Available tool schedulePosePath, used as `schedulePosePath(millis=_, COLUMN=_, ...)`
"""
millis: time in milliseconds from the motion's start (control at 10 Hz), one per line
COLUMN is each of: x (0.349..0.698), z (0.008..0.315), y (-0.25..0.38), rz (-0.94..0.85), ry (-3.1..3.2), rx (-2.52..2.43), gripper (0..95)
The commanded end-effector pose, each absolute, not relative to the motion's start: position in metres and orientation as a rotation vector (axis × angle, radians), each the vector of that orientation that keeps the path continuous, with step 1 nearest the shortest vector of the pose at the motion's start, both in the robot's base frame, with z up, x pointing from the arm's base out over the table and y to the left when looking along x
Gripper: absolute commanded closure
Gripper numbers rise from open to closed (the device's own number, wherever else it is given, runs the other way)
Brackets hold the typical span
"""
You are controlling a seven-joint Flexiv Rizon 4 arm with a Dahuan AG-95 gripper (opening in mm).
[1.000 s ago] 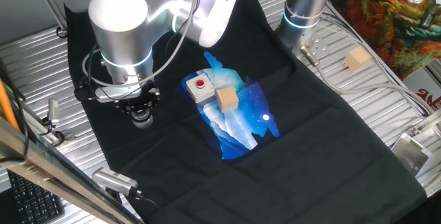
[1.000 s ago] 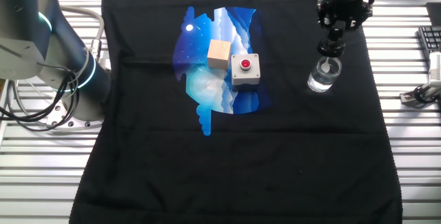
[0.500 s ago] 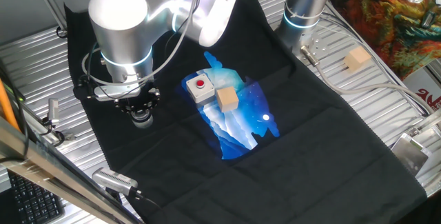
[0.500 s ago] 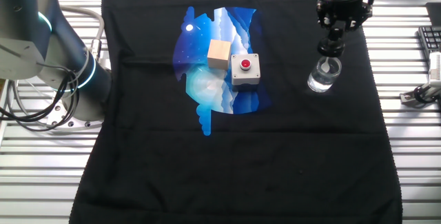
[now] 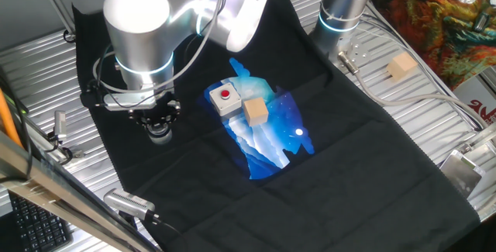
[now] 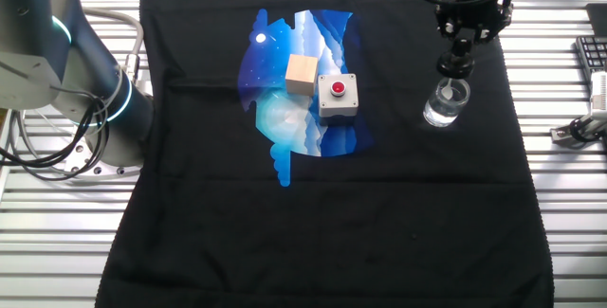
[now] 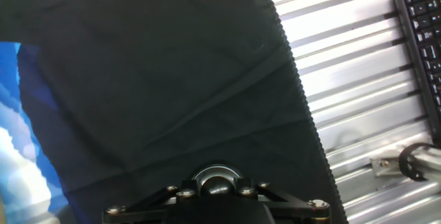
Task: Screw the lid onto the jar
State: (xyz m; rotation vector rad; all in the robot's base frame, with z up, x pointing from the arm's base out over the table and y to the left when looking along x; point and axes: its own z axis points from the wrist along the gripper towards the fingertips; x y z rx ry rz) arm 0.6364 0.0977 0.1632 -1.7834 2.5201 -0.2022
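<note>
Cloth (image 6: 379,213), black, spread over the ribbed metal table (image 6: 569,242) and printed in the middle with a blue and white picture (image 6: 294,109). Arm (image 5: 139,35), silver and bulky, bent over the cloth's edge in one fixed view, wrist pointing straight down. Second arm base (image 6: 57,90) standing at the cloth's far side in the other fixed view, ringed with a cyan light.

On the printed picture, grey box (image 6: 337,97) with a red button on top, touching or just beside a tan wooden cube (image 6: 302,74). Another wooden cube (image 5: 402,67) off the cloth on the bare metal, well apart from everything else.

Gripper (image 6: 454,64) hanging directly above the jar (image 6: 445,105), fingers drawn close together around a small dark piece at the tip (most likely the lid (image 6: 451,65), though too small and dark to make out clearly). Cannot tell for certain whether held tight or merely enclosed. Jar upright on the black cloth near its edge, clear glass, well apart from the grey box. Lower end of the dark piece right at the jar's mouth; contact not possible to judge.

Hand view mostly black cloth, with a round dark cap (image 7: 217,182) seen between the finger mounts at the bottom edge and a keyboard (image 7: 424,38) at the right.
</note>
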Motion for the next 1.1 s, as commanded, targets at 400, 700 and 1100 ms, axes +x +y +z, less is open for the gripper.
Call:
schedulePosePath(millis=400, x=0.637, z=0.163, y=0.097, rz=-0.194, ry=2.532, rx=-1.764, gripper=95.0)
schedulePosePath(millis=700, x=0.636, z=0.166, y=0.093, rz=-0.179, ry=2.525, rx=-1.768, gripper=95.0)
schedulePosePath(millis=1100, x=0.633, z=0.174, y=0.076, rz=-0.166, ry=2.509, rx=-1.766, gripper=95.0)
